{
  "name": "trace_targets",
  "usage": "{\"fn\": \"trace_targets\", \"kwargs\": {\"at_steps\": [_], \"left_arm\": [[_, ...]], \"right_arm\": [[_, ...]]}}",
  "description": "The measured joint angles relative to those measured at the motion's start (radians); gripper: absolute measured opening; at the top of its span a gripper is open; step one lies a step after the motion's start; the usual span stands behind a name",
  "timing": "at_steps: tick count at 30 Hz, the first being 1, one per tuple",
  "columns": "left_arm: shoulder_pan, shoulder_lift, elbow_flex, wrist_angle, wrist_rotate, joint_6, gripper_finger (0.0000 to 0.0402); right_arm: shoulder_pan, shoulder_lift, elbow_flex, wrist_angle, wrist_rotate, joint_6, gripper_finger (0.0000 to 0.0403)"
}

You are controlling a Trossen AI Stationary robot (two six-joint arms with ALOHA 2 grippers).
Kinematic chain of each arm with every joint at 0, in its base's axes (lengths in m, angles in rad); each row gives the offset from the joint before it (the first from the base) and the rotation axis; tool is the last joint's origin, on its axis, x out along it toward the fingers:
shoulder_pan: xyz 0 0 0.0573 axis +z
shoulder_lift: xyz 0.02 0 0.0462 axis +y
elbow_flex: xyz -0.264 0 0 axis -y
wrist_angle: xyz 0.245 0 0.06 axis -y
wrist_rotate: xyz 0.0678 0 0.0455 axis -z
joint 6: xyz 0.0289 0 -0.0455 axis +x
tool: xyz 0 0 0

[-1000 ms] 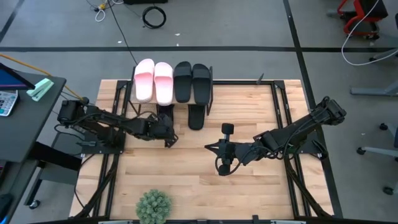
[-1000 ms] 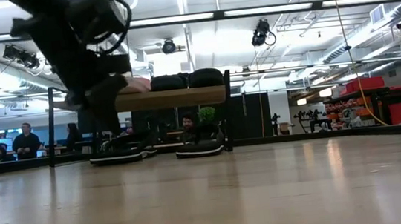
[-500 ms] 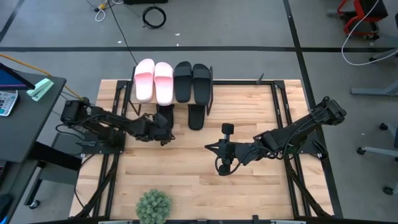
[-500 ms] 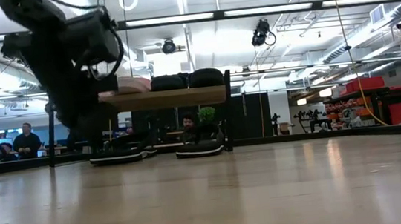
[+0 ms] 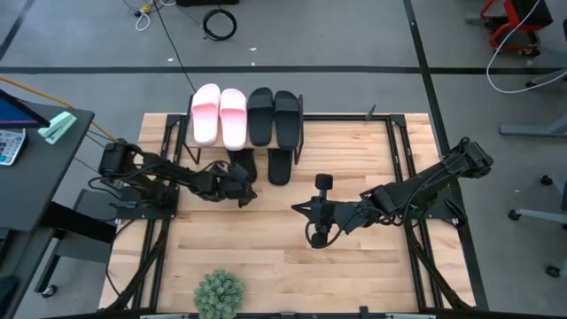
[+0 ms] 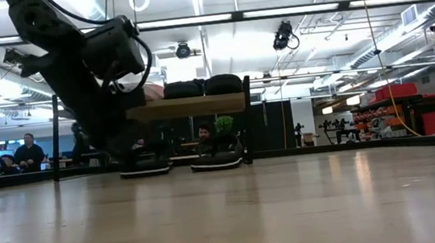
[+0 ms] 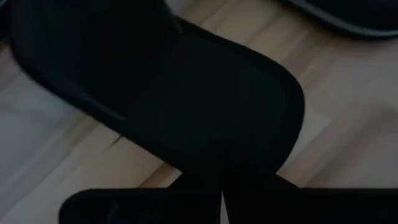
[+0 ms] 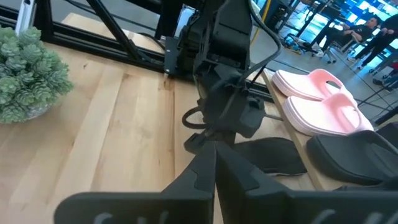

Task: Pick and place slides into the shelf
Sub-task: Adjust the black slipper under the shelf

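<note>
shelf (image 5: 297,146) top held four slides; left gripper (image 5: 244,190), closed and empty, was pushing black slide (image 5: 241,167) underneath.

A small potted plant (image 5: 218,294) with grey-green foliage is set on the wooden slatted tabletop (image 5: 283,257), near its front edge on the left side; it is also seen in the right wrist view (image 8: 28,74). A dark side table (image 5: 35,168) is placed left of the tabletop, with a mint-green object (image 5: 58,127) laid on its corner. A coiled black cable (image 5: 219,24) is seen on the grey floor (image 5: 354,35). People (image 6: 28,151) are visible in the room beyond.
</note>
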Motion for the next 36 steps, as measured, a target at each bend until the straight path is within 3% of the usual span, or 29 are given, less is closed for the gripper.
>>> {"fn": "trace_targets", "kwargs": {"at_steps": [23,36], "left_arm": [[-0.051,0.009,-0.002,0.178,0.127,0.327,0.0000],[0.013,0.008,0.000,0.186,0.147,0.341,0.0008]], "right_arm": [[-0.006,0.000,0.000,-0.001,0.000,0.000,0.0012],[-0.006,0.000,0.000,-0.001,0.000,0.000,0.0012]]}}
